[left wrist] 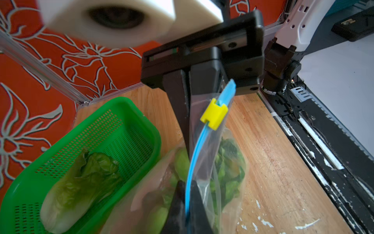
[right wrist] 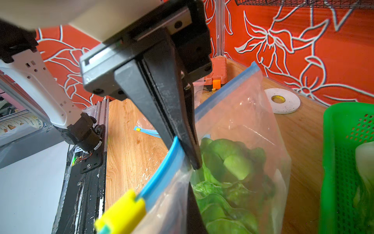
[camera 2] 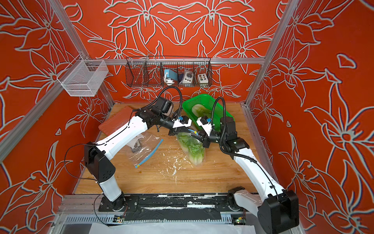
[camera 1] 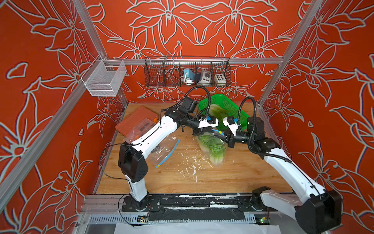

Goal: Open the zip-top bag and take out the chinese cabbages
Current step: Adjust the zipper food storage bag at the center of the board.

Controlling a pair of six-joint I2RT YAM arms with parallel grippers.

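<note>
One basket (camera 1: 229, 105) holds one chinese cabbage (camera 1: 217, 113) near two zip-top bags (camera 1: 212, 150) (camera 1: 166, 147)

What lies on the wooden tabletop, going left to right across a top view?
Orange case → flat clear bag → bag of cabbages. The green basket overlaps that bag's span, so it is left out.
</note>
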